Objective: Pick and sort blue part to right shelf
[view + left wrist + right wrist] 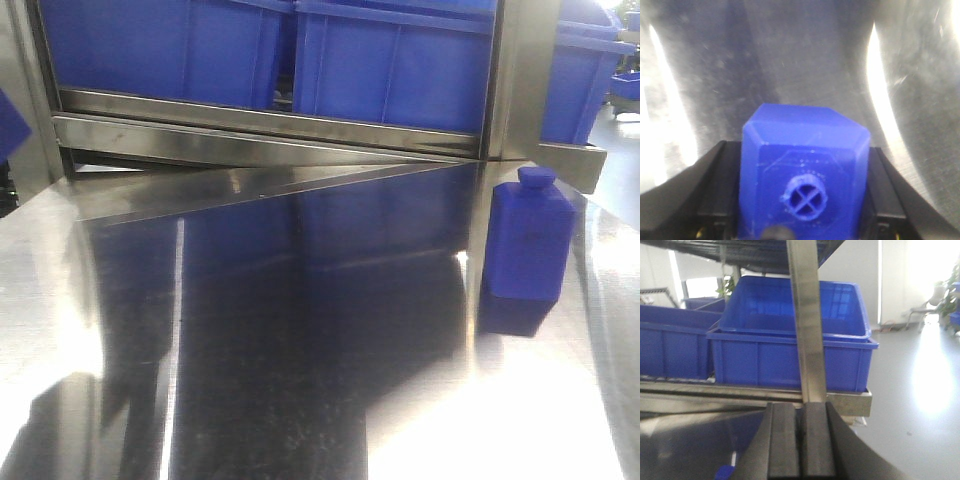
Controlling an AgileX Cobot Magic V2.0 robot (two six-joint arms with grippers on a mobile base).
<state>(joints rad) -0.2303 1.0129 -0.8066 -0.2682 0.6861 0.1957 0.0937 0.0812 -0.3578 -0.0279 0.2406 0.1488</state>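
A blue part (805, 170), blocky with a round cross-shaped boss facing the camera, fills the left wrist view. My left gripper (802, 167) is shut on it, with black fingers (715, 185) pressed against both of its sides above the steel table (790, 60). Another blue part (527, 240), bottle-shaped with a cap, stands upright at the table's right side; its cap (725, 472) shows low in the right wrist view. My right gripper (800, 407) is shut and holds nothing, facing the right shelf (270, 125). Neither gripper shows in the front view.
Large blue bins (400, 70) sit in a row on the shelf's lowest tier behind the table (300, 330). A steel upright post (807, 340) stands directly ahead of the right gripper, with stacked blue bins (790, 360) behind it. Open floor (920, 405) lies to the right.
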